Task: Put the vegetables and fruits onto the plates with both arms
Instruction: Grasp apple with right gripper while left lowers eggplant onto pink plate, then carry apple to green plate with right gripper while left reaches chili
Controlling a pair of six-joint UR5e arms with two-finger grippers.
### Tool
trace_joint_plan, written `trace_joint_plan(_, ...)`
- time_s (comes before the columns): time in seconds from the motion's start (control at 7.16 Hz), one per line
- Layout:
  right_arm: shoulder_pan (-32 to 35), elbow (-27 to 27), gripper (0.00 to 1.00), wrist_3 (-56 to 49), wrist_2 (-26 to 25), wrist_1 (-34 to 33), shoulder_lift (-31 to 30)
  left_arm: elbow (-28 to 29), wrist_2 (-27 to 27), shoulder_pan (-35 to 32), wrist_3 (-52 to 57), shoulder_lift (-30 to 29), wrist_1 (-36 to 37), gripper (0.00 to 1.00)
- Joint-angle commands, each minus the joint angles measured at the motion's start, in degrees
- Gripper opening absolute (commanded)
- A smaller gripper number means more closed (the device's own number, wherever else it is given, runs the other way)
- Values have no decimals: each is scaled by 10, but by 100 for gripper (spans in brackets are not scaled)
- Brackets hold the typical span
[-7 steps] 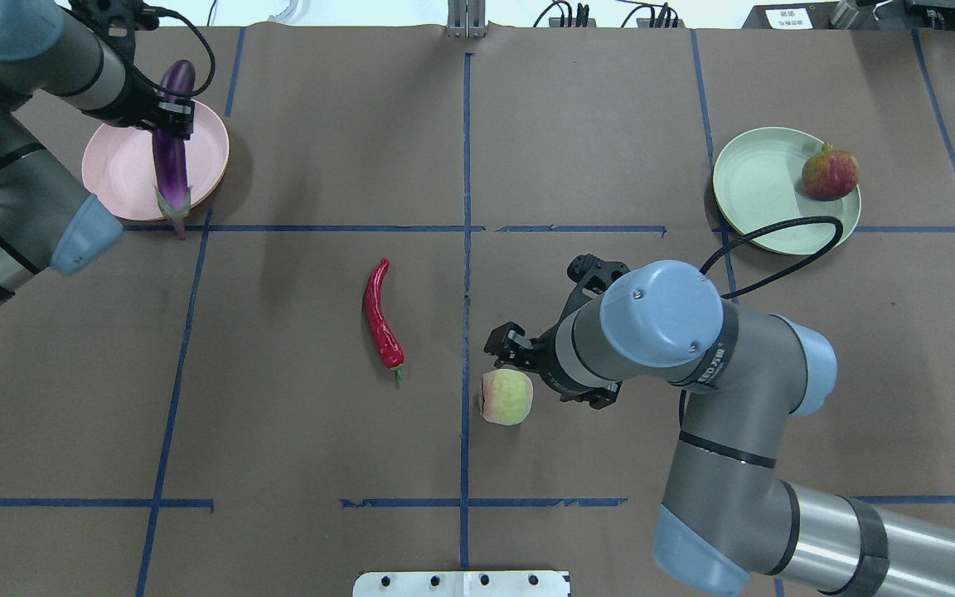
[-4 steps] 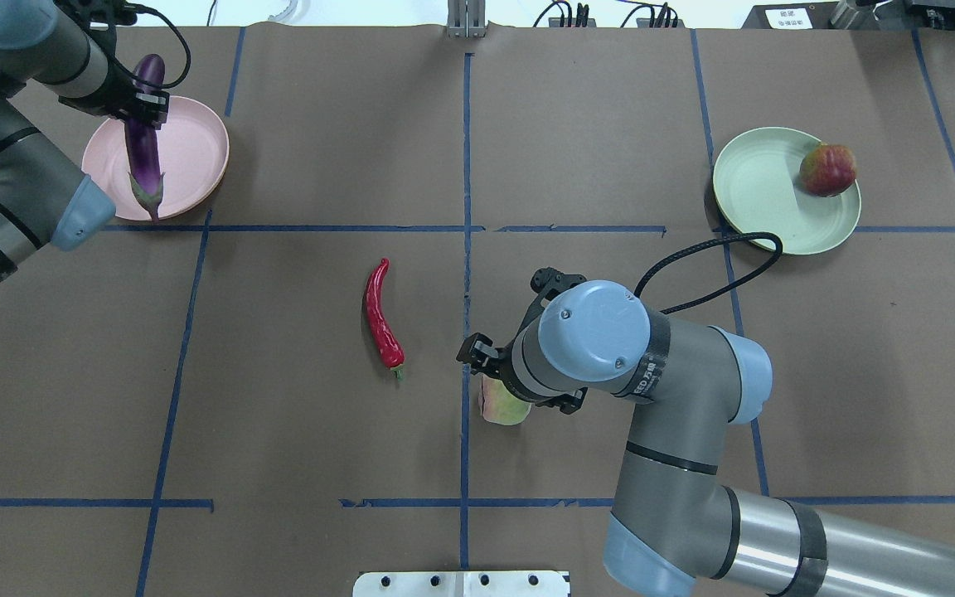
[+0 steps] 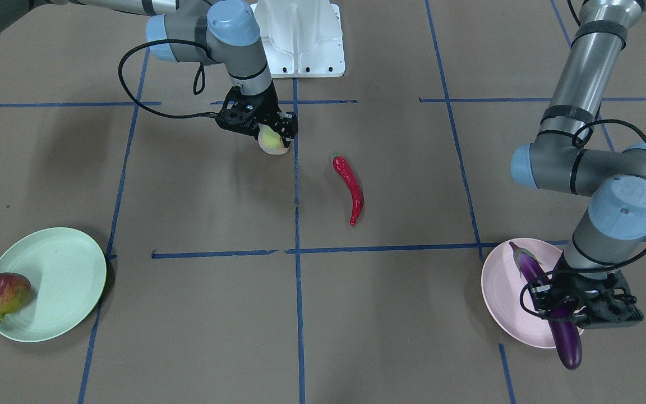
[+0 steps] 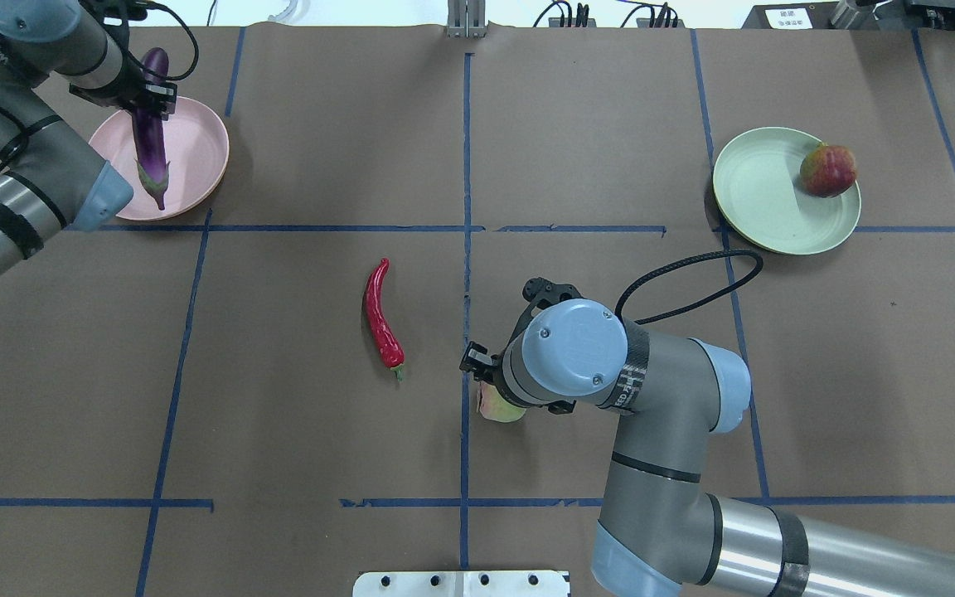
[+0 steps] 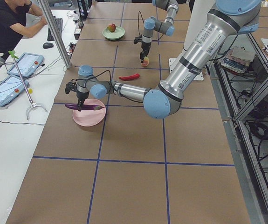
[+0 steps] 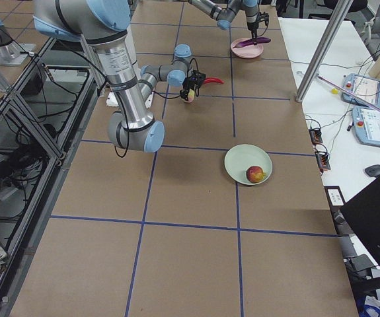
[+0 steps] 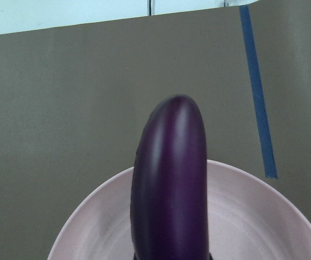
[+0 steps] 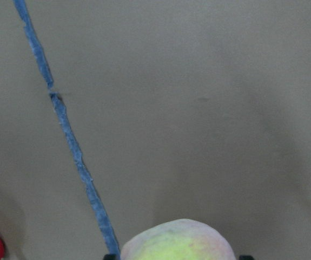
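Note:
My left gripper (image 4: pixel 150 101) is shut on the long purple eggplant (image 4: pixel 151 145) and holds it level just above the pink plate (image 4: pixel 196 157). In the front view the eggplant (image 3: pixel 567 342) sticks out past the plate's (image 3: pixel 502 297) rim. It fills the lower middle of the left wrist view (image 7: pixel 169 179). My right gripper (image 3: pixel 271 136) is down over the peach (image 3: pixel 273 146), one jaw on each side, open. The peach (image 8: pixel 179 241) rests on the table. The red chili (image 4: pixel 380 315) lies at mid-table. The pomegranate (image 4: pixel 828 170) sits on the mint green plate (image 4: pixel 763 186).
Blue tape lines divide the brown table cover. The robot's white base (image 3: pixel 300 39) is at the near edge. An operator (image 5: pixel 12 18) sits at a side desk with tablets, behind a metal post (image 5: pixel 54 32).
My right arm has swung left and come down over the peach, which has stayed in place. My left arm has carried the eggplant back and left, so it lies further over the pink plate.

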Motion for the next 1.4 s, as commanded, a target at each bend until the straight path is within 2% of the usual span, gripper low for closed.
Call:
trace_joint_plan(0.0,47,73,0,-2,31,-15,-19,-6,-7,-1,2,-17,0,100)
trace_joint_plan(0.14,96,108,0,-7,59,-54,-37,-45,-35,2,-4,-10,-1,100)
trace_joint_plan(0.28,147,100,0,-52,55,-58,-51,-86,-73,11,-61,6,-3,100)
trace_joint_plan(0.56,270,29,0,-239,61,-60,-85,-116,-76,91,-228,5,-40,100)
trace_joint_plan(0.7,312,-30,0,-314,63,-56,-85,-155,-72,136,-284,8,-44,100)
trace_joint_plan(0.84,350,-81,0,-388,64,-54,-84,-165,-69,168,-362,1,-40,100)
trace_joint_plan(0.98,368,-112,0,-436,65,-53,-84,-192,-68,178,-399,4,-26,100)
trace_joint_plan(1.12,374,-148,1,-443,65,-48,-80,-228,-55,210,-400,-2,49,100)
trace_joint_plan(1.26,376,-170,8,-440,66,-16,-78,-261,-7,243,-400,-18,157,100)
